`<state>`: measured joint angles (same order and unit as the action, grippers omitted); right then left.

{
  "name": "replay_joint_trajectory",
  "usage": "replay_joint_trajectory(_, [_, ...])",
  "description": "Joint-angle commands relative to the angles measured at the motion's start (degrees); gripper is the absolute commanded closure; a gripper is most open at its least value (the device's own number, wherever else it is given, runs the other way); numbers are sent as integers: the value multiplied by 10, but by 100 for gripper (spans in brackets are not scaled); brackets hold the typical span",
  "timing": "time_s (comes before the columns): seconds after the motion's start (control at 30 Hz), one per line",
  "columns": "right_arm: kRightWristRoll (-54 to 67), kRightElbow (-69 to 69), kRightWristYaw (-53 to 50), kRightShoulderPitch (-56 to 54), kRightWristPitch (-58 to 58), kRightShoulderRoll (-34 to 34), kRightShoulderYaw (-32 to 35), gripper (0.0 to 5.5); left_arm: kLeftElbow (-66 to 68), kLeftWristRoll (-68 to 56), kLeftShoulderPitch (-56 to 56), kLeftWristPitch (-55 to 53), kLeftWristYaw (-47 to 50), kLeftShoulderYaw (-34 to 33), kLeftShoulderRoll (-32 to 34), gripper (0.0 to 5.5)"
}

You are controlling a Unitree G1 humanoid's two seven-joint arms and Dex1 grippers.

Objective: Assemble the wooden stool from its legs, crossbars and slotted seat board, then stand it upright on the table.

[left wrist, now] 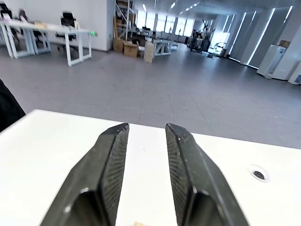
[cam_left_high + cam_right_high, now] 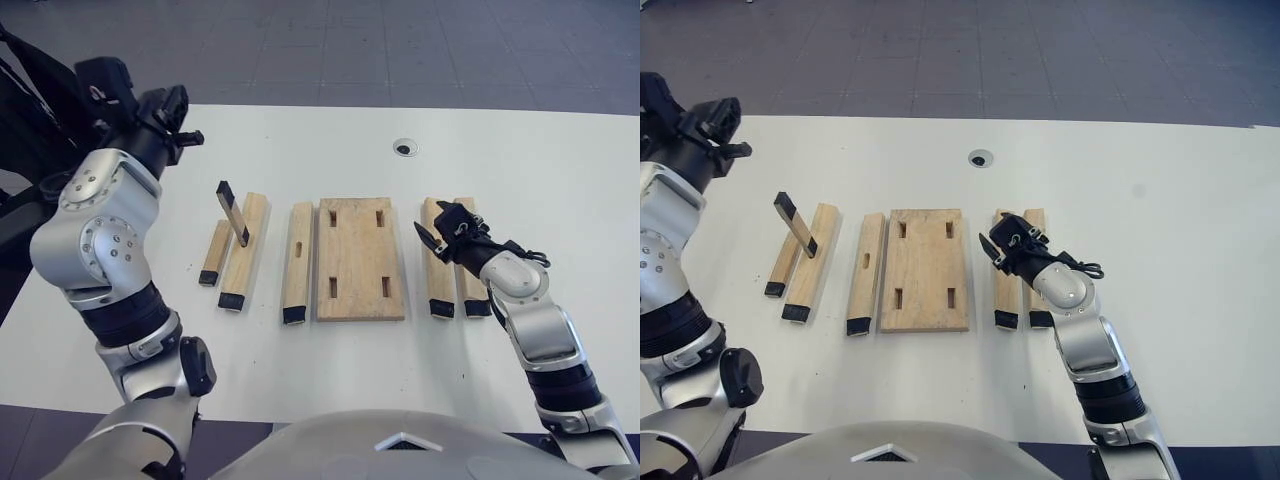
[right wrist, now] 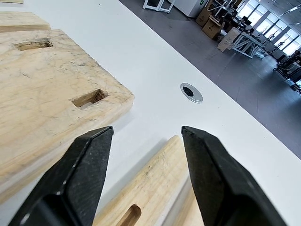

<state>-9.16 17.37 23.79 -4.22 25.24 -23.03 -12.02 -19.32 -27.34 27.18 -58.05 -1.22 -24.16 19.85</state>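
Observation:
The slotted seat board (image 2: pixel 360 258) lies flat at the table's middle. Two legs (image 2: pixel 245 250) (image 2: pixel 297 262) lie to its left and two more (image 2: pixel 436 262) (image 2: pixel 470 268) to its right. A short crossbar (image 2: pixel 214 252) lies at the far left, and a black-tipped crossbar (image 2: pixel 233 213) leans tilted over the nearest leg. My right gripper (image 2: pixel 437 222) hovers open over the far end of the right pair; in the right wrist view a leg (image 3: pixel 155 183) sits between its fingers (image 3: pixel 89 169), with the seat board (image 3: pixel 42 94) beside it. My left gripper (image 2: pixel 185 120) is raised at the far left, open and holding nothing (image 1: pixel 146 127).
A round cable grommet (image 2: pixel 405 148) sits in the white table (image 2: pixel 540 180) behind the parts. Bare table surface stretches to the right and along the front edge. Grey floor lies beyond the far edge.

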Motion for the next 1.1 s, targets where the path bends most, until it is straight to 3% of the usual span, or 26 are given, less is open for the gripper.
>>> replay_joint_trajectory(0.03, [-8, 4, -6, -3, 6, 2, -3, 283, -2, -10, 13, -20, 16, 18, -34, 406])
replay_joint_trajectory(0.67, [-7, 5, -3, -4, 6, 1, -5, 283, 5, 28, 2, 0, 6, 42, -18, 406])
replay_joint_trajectory(0.93, [-8, 7, -2, -5, 8, 1, -7, 283, 8, 31, 109, 96, 15, 10, -4, 406])
replay_joint_trajectory(1.1, [-8, 9, -3, -3, 8, 1, -7, 283, 36, 38, 71, 86, 6, 32, 2, 406])
